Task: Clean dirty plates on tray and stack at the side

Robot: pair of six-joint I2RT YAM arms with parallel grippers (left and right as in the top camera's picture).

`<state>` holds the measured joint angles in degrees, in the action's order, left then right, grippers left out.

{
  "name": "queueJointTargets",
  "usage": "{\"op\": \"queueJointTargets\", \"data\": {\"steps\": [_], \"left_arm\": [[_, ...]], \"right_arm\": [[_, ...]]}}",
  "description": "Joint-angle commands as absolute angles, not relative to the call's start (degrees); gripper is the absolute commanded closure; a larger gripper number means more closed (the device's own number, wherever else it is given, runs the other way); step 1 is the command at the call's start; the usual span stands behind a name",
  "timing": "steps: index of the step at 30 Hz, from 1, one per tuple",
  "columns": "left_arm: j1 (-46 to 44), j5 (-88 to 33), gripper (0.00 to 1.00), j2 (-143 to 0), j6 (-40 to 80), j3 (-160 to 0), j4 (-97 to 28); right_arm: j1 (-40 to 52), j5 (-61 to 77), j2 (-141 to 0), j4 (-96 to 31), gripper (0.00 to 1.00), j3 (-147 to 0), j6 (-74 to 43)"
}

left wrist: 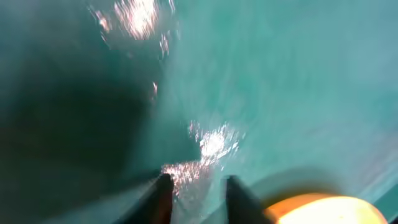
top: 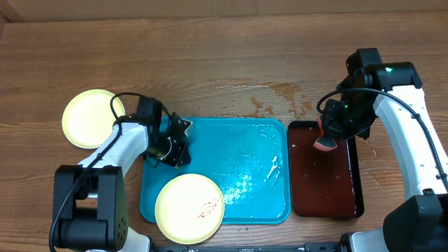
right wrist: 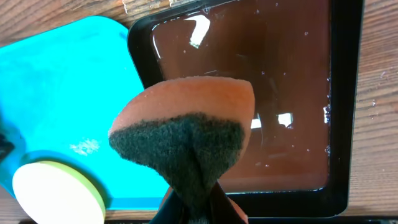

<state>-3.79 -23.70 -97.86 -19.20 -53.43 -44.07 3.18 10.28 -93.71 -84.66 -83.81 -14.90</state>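
Note:
The turquoise tray (top: 245,150) lies mid-table, wet and glinting. A pale yellow-green plate (top: 189,208) with a reddish smear sits on its front left corner and overhangs the rim. A second pale yellow-green plate (top: 89,117) rests on the table at the left. I cannot pick out the mint-blue plate. My left gripper (top: 176,142) is low over the tray's left part (left wrist: 280,93). Its fingers (left wrist: 196,190) are a small gap apart with nothing seen between them, and the plate's edge (left wrist: 329,210) is beside them. My right gripper (right wrist: 196,208) is shut on an orange sponge with a dark scouring side (right wrist: 186,124).
A dark red-brown tray (top: 350,199) holding water stands right of the turquoise tray. The sponge (top: 324,143) hangs over its far end (right wrist: 298,93). Water is spilled on the wood (top: 273,98) behind the trays. The smeared plate (right wrist: 56,193) shows in the right wrist view.

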Motion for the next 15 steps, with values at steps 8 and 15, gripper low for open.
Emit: {"op": "queueJointTargets", "data": {"steps": [8,15], "left_arm": [[-4.1,-19.25,0.0,-91.92,-13.96,-71.85,-59.51],[-4.12,-13.28,0.0,-79.22,-4.03,-71.72,-65.04]], "right_arm": [[3.31,10.81,-93.56,-84.29,0.8,-83.57,-14.5],[3.31,10.81,-93.56,-83.99,0.75,-83.57,-14.5]]}}
